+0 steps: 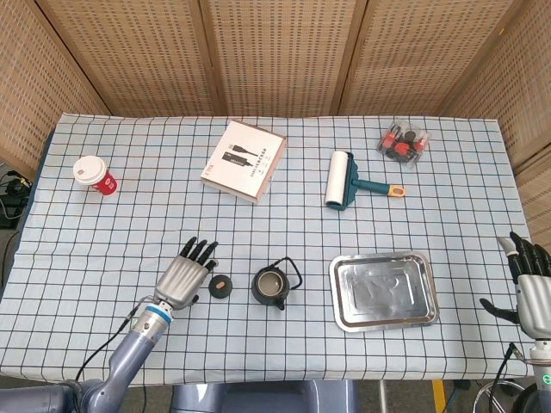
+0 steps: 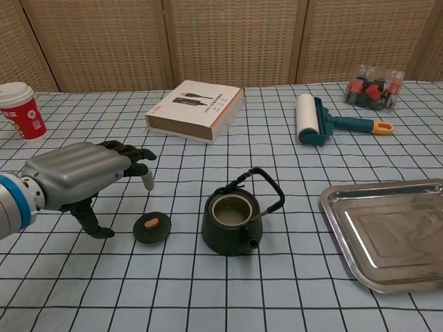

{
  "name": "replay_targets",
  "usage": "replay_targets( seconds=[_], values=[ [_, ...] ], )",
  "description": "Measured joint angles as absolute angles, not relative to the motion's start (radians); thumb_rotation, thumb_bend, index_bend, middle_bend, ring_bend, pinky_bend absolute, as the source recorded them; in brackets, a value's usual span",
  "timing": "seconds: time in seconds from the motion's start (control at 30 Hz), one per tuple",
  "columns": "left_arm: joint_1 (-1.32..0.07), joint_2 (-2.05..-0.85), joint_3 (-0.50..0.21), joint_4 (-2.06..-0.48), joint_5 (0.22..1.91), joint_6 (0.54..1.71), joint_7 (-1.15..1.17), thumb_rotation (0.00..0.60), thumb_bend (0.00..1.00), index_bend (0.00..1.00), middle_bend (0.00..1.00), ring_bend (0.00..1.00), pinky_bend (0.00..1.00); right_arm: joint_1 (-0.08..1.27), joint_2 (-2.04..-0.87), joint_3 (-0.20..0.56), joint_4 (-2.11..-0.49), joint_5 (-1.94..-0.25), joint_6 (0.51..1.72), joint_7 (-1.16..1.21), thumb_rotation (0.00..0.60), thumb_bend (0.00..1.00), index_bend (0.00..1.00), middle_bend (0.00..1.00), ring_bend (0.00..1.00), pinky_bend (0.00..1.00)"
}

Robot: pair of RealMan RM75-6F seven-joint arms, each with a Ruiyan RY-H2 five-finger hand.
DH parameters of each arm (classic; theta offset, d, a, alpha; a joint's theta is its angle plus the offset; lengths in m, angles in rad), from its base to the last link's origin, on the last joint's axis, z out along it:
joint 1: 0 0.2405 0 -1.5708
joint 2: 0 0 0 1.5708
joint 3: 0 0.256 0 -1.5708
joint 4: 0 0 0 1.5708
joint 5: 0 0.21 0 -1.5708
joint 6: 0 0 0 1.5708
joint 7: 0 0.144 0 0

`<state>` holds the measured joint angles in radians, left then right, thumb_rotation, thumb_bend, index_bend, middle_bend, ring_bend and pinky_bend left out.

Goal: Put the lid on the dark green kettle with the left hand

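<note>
The dark green kettle [image 1: 275, 285] [image 2: 235, 222] stands uncovered near the table's front middle, its handle raised. Its round dark lid [image 1: 220, 286] [image 2: 152, 227], with a tan knob, lies flat on the cloth just left of it. My left hand [image 1: 183, 275] [image 2: 82, 176] hovers open just left of the lid, fingers spread and pointing forward, holding nothing. My right hand [image 1: 532, 288] is open at the far right edge of the table, far from the kettle, seen only in the head view.
A steel tray [image 1: 383, 291] [image 2: 387, 232] lies right of the kettle. Further back are a lint roller [image 1: 342, 181], a white box [image 1: 244, 160], a red paper cup [image 1: 94, 175] at the left, and a clear box of small items [image 1: 403, 143].
</note>
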<state>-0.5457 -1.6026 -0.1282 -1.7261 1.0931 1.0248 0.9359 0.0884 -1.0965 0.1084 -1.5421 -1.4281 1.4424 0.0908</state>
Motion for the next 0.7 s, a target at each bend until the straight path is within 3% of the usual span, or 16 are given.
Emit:
replay_targets(
  seconds=[0.7],
  values=[
    [-0.666,-1.714,-0.112,-1.65,0.916,1.033,1.007,0.6,0.24,0.3,0.0,0.0,0.0,0.091,-1.091,0.11,-1.533,-1.416,1.427,0.121,0.6,0.04,0.02,0.0,0.0,0.0]
  ],
)
